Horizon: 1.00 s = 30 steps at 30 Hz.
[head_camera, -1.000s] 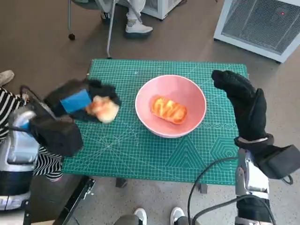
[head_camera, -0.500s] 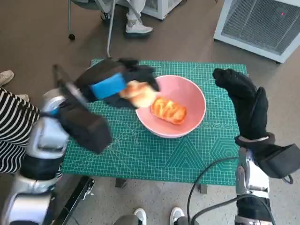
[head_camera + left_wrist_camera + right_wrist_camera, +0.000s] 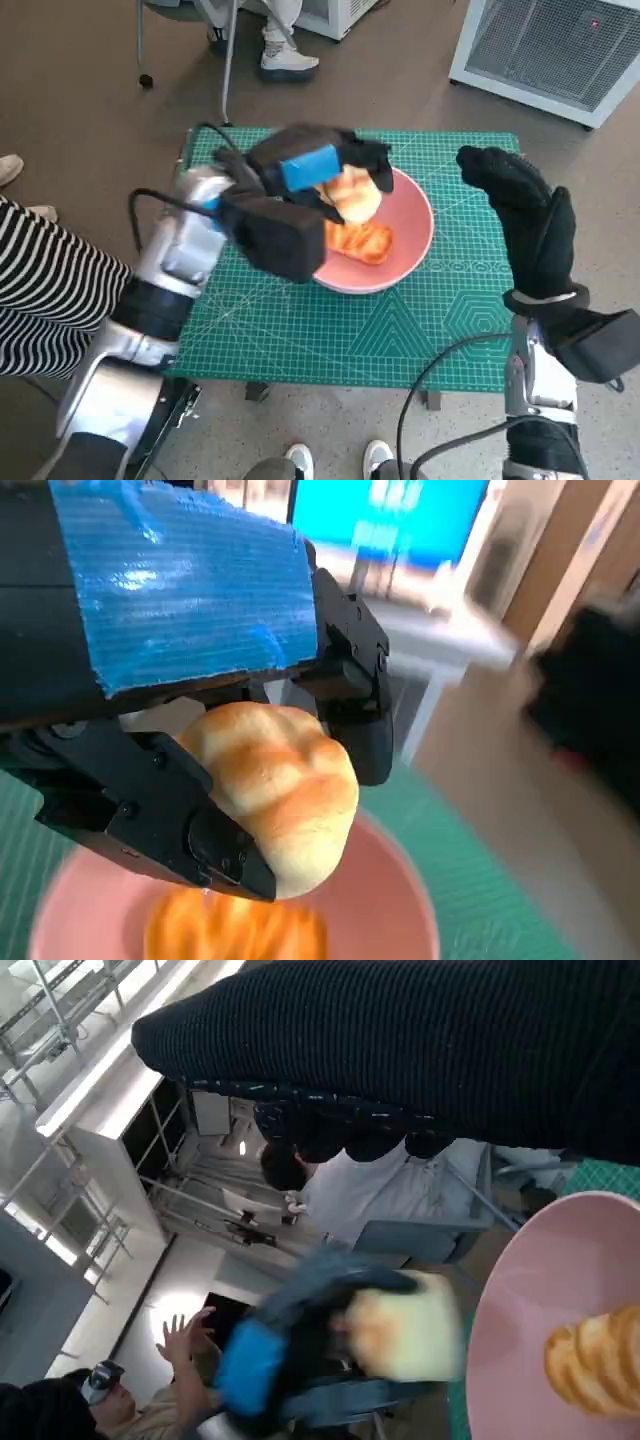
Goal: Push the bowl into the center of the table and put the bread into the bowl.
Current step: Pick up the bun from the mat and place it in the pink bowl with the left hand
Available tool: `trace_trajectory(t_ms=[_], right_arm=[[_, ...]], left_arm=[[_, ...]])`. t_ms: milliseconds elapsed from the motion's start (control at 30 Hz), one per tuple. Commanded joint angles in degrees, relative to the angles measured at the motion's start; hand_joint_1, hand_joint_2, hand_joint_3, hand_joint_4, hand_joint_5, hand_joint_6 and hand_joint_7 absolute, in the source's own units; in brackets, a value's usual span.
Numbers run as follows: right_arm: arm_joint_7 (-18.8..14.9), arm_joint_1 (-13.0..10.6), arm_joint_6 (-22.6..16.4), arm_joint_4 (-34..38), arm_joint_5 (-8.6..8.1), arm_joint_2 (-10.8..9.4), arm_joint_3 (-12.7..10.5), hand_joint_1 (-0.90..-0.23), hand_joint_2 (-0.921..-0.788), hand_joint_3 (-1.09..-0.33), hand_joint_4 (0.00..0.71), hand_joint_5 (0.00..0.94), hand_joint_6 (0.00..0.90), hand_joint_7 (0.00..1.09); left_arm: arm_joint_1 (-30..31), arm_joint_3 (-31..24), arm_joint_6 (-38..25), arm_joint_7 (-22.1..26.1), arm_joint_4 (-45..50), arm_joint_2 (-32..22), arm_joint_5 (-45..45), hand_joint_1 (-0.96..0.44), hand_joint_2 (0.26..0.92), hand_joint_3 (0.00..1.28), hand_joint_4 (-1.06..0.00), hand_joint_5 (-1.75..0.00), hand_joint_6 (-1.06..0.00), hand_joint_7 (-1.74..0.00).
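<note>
Holding the pale bread roll (image 3: pixel 352 193) between the fingers of my left hand (image 3: pixel 318 170), I have it in the air above the pink bowl (image 3: pixel 412 243), over the bowl's far-left part and not touching it. From the left wrist view the roll (image 3: pixel 279 788) sits clamped between black fingers (image 3: pixel 160 815) with the bowl's inside (image 3: pixel 385 905) blurred beneath it. A second, orange-glazed piece of bread (image 3: pixel 358 241) already lies on the bowl's floor. The bowl stands on the green cutting mat (image 3: pixel 400 330) that covers the worktop, roughly mid-mat and a little toward the far edge. My right hand (image 3: pixel 525 222) in its knitted glove is raised just to the right of the bowl, fingers loosely spread and holding nothing, apart from the rim. Left of the bowl, beyond the mat's edge, a person's striped sleeve (image 3: pixel 45 300) shows.
</note>
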<state>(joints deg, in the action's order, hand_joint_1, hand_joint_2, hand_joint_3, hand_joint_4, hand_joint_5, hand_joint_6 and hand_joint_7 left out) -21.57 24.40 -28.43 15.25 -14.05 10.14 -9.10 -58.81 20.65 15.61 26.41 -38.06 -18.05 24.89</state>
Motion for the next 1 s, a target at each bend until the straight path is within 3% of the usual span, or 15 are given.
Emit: trace_trajectory(t_ms=[33,133,233,667,1000], right_arm=[[0.3,-1.87,0.72,-0.48,-1.1,-0.16,-0.58,-0.819,-0.921,-0.767,0.256,0.013,0.031,0.59],[0.48,-2.24,0.9,-0.92,-1.31,-0.25,-0.63,-0.816,-0.921,-0.766,0.256,0.012,0.032,0.59],[0.67,-2.43,1.13,-1.22,-1.49,-0.29,-0.69,-0.814,-0.921,-0.765,0.256,0.011,0.032,0.59],[1.86,-2.24,1.6,-2.0,-1.32,-0.42,-0.68,-0.808,-0.921,-0.763,0.257,0.01,0.035,0.58],[3.52,-0.92,1.64,-2.48,-0.07,-0.11,-0.47,-0.802,-0.921,-0.761,0.259,0.009,0.037,0.58]], left_arm=[[-3.42,2.14,-6.32,5.07,-2.96,1.06,1.57,0.0,0.792,0.18,-0.42,-0.23,-0.39,-0.48],[-4.18,3.3,-9.58,7.09,-3.67,1.52,2.5,0.04,0.756,0.16,-0.32,-0.07,-0.35,-0.21],[-4.4,4.33,-11.52,7.88,-3.98,1.82,3.69,0.04,0.741,0.15,-0.26,-0.02,-0.31,-0.1],[-2.78,3.24,-10.51,9.46,-3.96,0.66,2.07,-0.09,0.708,0.11,-0.09,0.0,-0.22,0.0],[-3.38,-2.53,-11.04,16.1,-2.53,-3.6,-4.99,-0.28,0.683,0.06,0.0,0.0,-0.14,0.0]])
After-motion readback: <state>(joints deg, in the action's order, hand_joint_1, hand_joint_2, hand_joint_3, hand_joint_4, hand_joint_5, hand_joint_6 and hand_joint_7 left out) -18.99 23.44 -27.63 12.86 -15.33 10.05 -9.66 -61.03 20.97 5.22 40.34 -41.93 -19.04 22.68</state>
